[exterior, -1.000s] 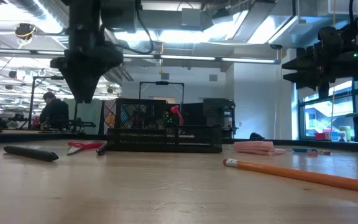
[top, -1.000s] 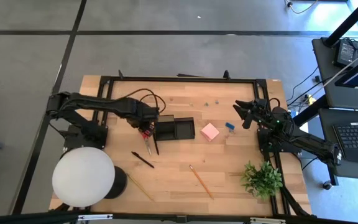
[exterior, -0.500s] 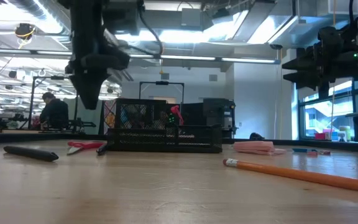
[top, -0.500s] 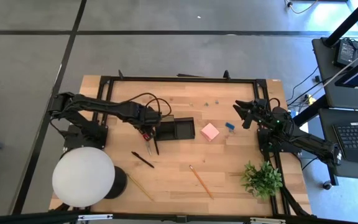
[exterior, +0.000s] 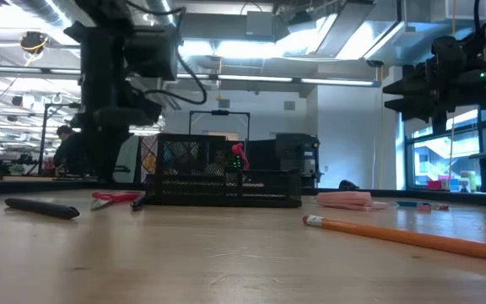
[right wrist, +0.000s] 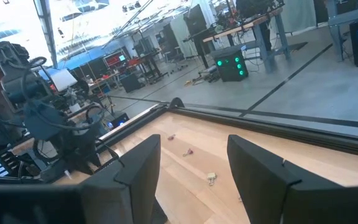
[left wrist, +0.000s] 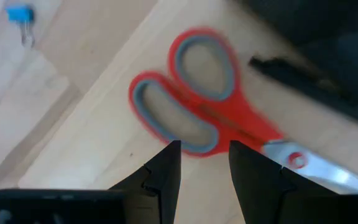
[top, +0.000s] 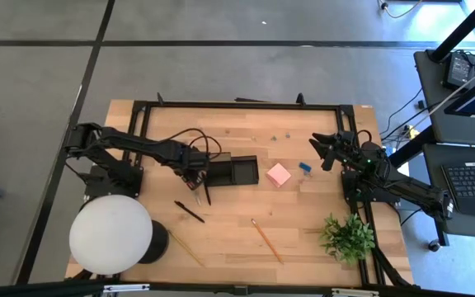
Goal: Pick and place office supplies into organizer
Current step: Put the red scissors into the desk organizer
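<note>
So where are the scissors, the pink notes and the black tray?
Scissors [left wrist: 194, 106]: left wrist view, where the red handles join.
Pink notes [top: 279, 174]: high view, top face.
Black tray [top: 256, 171]: high view, right wall.

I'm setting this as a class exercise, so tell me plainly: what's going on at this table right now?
The left gripper is low over the red-handled scissors, fingers open on either side of the handle, nothing gripped yet. The scissors lie on the wood beside the black organizer, next to a black pen. The right gripper waits in the air at its own side, fingers open and empty. The pink sticky-note block, a pencil and another pen lie out on the table.
</note>
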